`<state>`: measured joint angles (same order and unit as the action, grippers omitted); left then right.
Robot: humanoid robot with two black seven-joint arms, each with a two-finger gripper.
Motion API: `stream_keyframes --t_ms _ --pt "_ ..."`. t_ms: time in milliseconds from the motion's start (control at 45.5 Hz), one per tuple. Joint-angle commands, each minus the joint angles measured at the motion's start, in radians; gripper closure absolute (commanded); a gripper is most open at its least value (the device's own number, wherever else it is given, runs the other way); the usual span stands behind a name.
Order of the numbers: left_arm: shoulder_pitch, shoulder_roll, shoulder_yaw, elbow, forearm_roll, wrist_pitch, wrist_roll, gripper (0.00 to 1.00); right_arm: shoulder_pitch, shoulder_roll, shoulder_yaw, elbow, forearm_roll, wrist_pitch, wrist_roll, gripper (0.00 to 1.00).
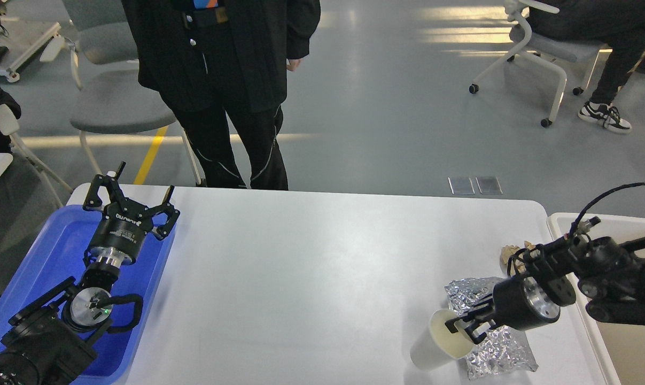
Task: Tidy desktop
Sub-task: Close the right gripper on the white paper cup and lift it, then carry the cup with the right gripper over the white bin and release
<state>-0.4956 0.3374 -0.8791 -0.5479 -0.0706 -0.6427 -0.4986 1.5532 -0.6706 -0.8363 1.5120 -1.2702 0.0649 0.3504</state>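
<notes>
The white desktop [311, 267] fills the middle of the head view. My right gripper [464, 327] is shut on the rim of a white paper cup [438, 343] and holds it tilted, mouth toward the arm, above the desktop's near right part. A crinkled silver foil bag [494, 353] lies under and behind the gripper. A crumpled brown paper ball [511, 253] lies behind it, partly hidden by the arm. My left gripper [129, 191] is open and empty above the far end of the blue tray [49, 251].
A cream-white rimmed bin [562, 224] stands off the desktop's right edge, under my right arm. A person in black [226, 91] stands at the far edge of the desktop. Chairs stand on the floor beyond.
</notes>
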Motion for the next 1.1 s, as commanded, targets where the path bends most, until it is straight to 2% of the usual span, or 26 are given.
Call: stream_keyframes --t_ms 0,462,835,1077 --pt "0.000 0.000 0.000 0.000 0.000 0.000 0.000 0.00 0.215 -0.099 -0.046 0.096 0.058 0.065 -0.005 1.00" --pt "0.000 0.000 0.000 0.000 0.000 0.000 0.000 0.00 0.504 -0.207 -0.035 0.116 0.060 0.285 -0.002 1.00" --pt "0.000 0.000 0.000 0.000 0.000 0.000 0.000 0.00 0.530 -0.297 -0.033 0.114 0.058 0.299 -0.005 1.00" --pt "0.000 0.000 0.000 0.000 0.000 0.000 0.000 0.00 0.496 -0.418 -0.037 0.079 0.049 0.297 -0.005 1.00"
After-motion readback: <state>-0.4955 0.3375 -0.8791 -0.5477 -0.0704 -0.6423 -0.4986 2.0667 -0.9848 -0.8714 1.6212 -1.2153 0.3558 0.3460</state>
